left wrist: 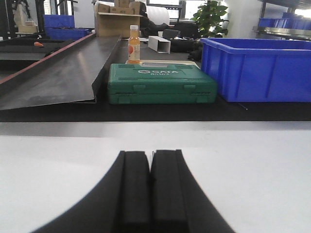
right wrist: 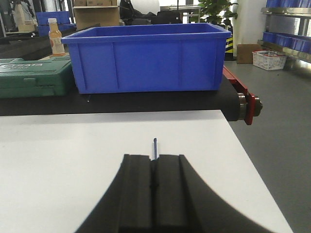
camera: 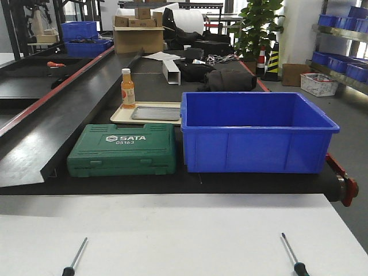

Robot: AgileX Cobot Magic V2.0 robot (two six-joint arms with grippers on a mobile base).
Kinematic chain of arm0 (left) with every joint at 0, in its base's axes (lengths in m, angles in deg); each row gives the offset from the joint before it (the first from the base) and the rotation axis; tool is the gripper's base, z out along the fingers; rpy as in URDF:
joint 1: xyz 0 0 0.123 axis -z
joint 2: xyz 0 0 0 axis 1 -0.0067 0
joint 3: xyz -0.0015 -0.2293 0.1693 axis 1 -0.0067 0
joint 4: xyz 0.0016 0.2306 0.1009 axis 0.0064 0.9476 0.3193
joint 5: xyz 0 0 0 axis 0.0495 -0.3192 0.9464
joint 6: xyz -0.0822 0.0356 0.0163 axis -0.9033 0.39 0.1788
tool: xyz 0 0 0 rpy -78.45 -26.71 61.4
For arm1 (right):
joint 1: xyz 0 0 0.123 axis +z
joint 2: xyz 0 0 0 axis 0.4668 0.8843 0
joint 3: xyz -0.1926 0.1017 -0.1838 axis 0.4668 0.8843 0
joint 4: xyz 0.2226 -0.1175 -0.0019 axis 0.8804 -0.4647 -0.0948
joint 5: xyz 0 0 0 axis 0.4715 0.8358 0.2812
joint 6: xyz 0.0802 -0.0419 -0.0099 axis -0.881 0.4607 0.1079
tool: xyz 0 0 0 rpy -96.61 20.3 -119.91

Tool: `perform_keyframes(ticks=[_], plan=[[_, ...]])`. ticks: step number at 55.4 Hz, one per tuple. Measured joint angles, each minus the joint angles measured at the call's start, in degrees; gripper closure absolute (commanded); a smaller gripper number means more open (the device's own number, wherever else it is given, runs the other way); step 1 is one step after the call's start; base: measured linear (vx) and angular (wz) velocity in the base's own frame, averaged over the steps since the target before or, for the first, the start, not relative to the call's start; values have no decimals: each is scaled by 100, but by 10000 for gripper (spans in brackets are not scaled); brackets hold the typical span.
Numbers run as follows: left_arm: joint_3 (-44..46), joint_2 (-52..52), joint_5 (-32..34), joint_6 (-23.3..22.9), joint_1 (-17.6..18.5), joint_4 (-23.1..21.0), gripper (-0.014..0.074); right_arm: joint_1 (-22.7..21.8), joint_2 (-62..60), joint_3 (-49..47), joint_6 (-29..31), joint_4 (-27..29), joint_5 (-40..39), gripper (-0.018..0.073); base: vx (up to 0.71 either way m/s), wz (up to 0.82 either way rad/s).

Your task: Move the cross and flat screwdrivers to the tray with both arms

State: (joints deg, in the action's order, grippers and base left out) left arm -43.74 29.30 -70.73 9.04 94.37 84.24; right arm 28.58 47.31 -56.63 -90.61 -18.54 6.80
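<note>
2 slim screwdrivers lie well apart at the near edge of the white worktop, the left screwdriver and the right screwdriver, shafts pointing away from us. We cannot tell which tip is cross or flat. The left gripper and right gripper sit low with fingers together. A shaft tip shows just ahead of the right one, but neither clamps a handle. We judge pickup has not begun. Next comes a firm hold, a lift, then a carry over the green tool case to the grey tray beside the blue crate. A workshop with shelves lies beyond.
</note>
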Motion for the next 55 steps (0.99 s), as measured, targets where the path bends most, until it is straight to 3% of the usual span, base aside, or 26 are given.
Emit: perform_keyframes(ticks=[47, 55], plan=[[0, 0, -5, 0, 0, 0, 602, 0, 0, 0, 0, 0, 0, 567, 0, 0], [0, 0, 89, 0, 0, 0, 602, 0, 0, 0, 0, 0, -344, 567, 0, 0]])
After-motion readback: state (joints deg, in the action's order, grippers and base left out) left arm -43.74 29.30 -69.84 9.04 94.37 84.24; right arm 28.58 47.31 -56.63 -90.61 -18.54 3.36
